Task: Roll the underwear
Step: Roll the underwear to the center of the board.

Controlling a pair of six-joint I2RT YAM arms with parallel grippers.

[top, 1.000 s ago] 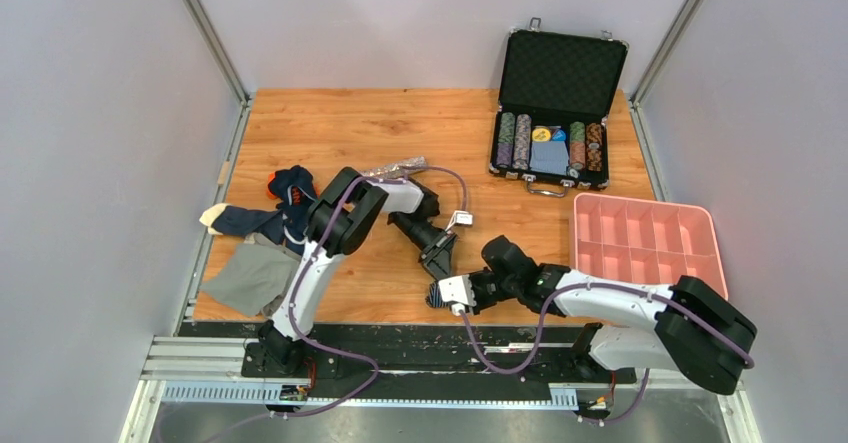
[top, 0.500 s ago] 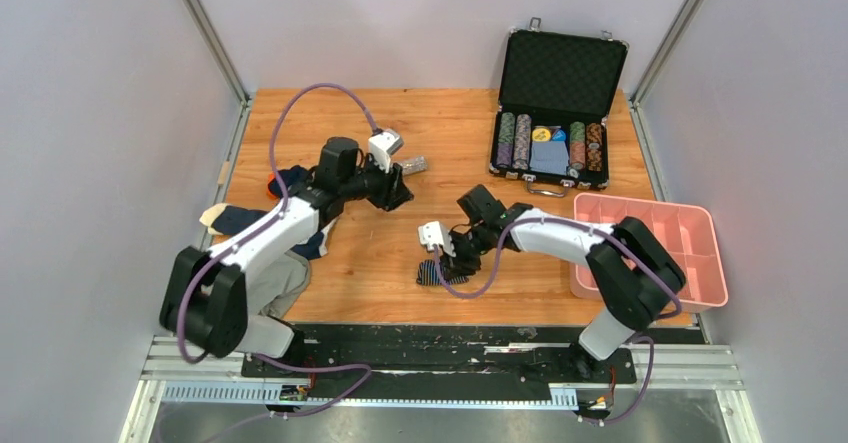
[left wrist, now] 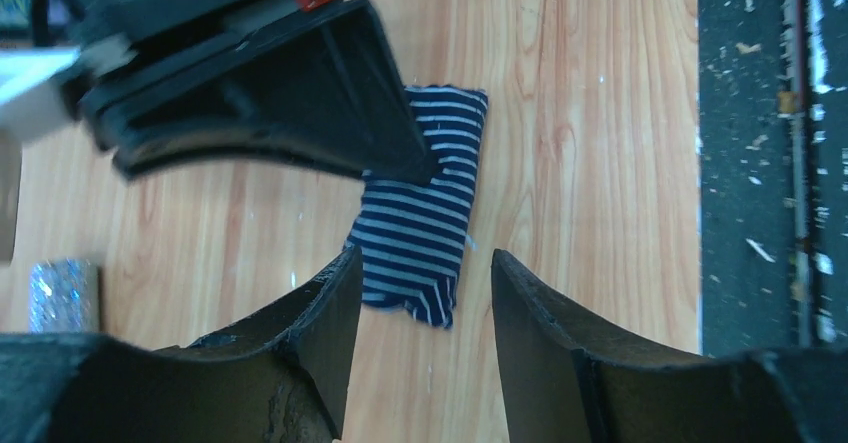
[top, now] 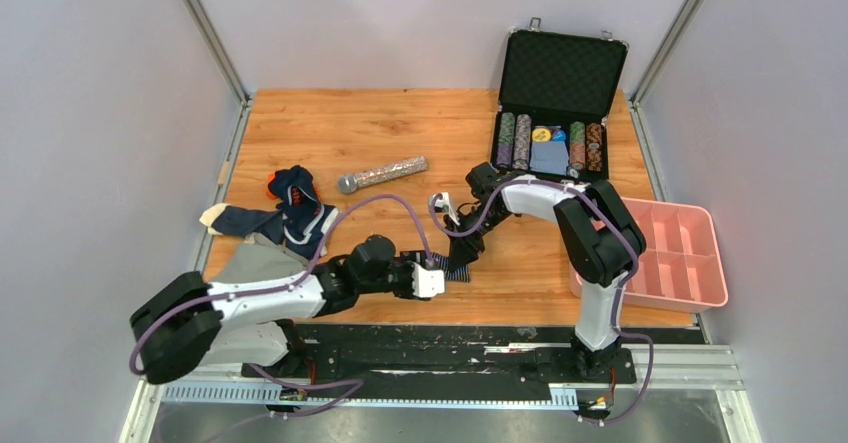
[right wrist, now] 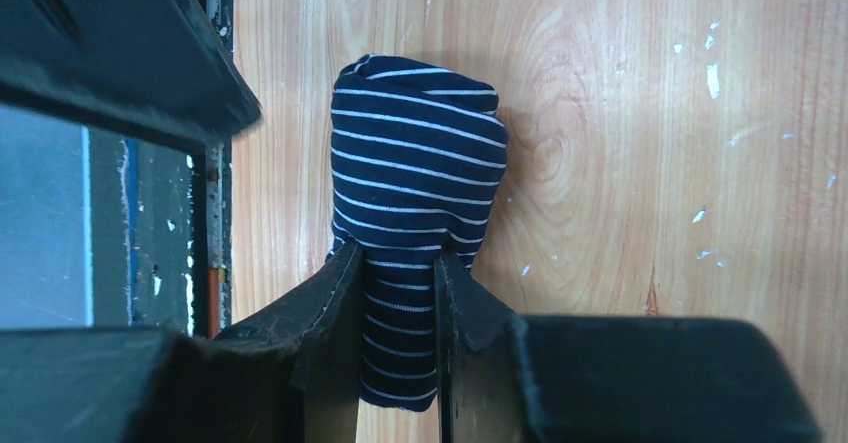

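Observation:
The striped navy underwear (right wrist: 420, 153) lies as a tight roll on the wooden table, near the front edge in the top view (top: 459, 275). My right gripper (right wrist: 398, 259) is shut on one end of the roll; it also shows in the top view (top: 463, 257). My left gripper (left wrist: 422, 268) is open, its jaws just short of the roll's other end (left wrist: 425, 223), and shows low at the front in the top view (top: 444, 277). The plain navy underwear with the orange patch (top: 292, 201) lies crumpled at the left.
A flat grey cloth (top: 250, 268) lies at the front left. A glittery cylinder (top: 381, 174) lies behind the middle. An open black case of chips (top: 556, 113) stands at the back right. A pink divided tray (top: 672, 253) sits at the right edge.
My left arm has swung from the glittery cylinder at the back down to the front, beside the striped roll. My right gripper, still on the roll, has shifted slightly back.

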